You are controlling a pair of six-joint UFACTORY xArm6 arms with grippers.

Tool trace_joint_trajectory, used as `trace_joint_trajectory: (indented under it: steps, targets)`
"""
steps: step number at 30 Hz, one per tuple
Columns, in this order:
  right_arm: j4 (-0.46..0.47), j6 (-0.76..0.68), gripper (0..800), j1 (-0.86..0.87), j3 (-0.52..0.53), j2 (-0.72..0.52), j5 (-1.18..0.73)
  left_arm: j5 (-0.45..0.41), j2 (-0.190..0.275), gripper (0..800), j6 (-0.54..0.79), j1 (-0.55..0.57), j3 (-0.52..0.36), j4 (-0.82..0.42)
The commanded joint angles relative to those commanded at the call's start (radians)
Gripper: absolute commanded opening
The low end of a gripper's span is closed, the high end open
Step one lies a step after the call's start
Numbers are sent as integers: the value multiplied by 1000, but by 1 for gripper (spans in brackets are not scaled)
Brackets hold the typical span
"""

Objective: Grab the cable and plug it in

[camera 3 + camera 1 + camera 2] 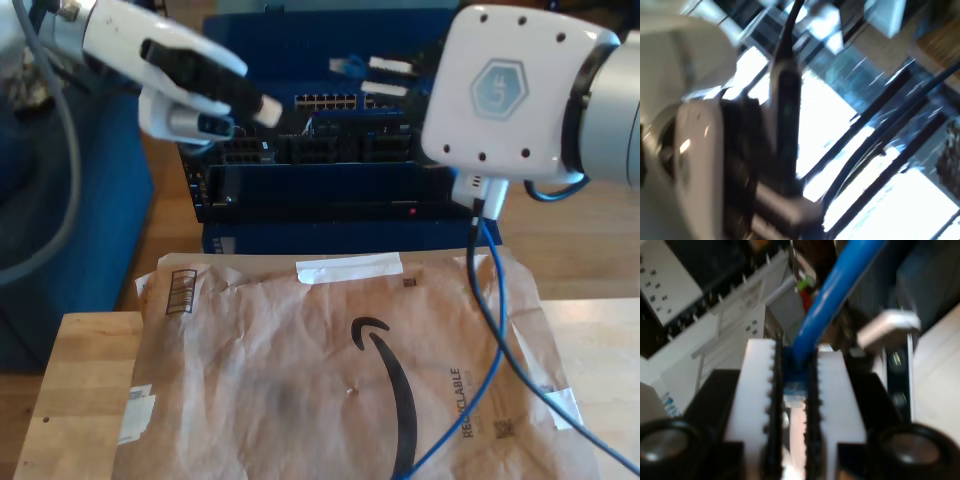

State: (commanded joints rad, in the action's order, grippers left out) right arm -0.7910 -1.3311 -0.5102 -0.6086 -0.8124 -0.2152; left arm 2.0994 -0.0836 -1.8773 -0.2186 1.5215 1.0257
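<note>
The cable point(840, 285) is bright blue, and its plug point(795, 374) sits clamped between the white toothed fingers point(757, 390) of my second gripper point(795, 385), which is shut on it. In the exterior view my second gripper point(375, 76) sits at the upper right and holds the plug point(346, 66) just in front of the network switch point(325, 150) and its port rows. From there the cable point(497, 320) hangs down over the brown mailer. The other arm point(190, 85) reaches in from the exterior view's upper left, its tip near the switch. The first wrist view is blurred, so I cannot tell how its jaws stand.
A crumpled brown paper mailer point(300, 370) covers most of the wooden table point(70, 400). The blue-and-black switch chassis stands behind the table. A grey robot cable point(60, 190) loops down at the exterior view's left. A black cable point(787, 95) runs along the arm housing in the first wrist view.
</note>
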Motion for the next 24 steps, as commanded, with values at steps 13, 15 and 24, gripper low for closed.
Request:
trace_joint_trajectory:
  steps: [13, 15, 24]
  targets:
    - [325, 0, 3, 106, 275, -38, 339, -5, 54, 798, 365, -272, -86, -465]
    - [354, 2, 3, 106, 308, -38, 391, -9, 91, 798, 437, -307, -141, -526]
    - [427, 3, 3, 141, 402, -48, 499, -31, 311, 799, 850, -552, -462, -790]
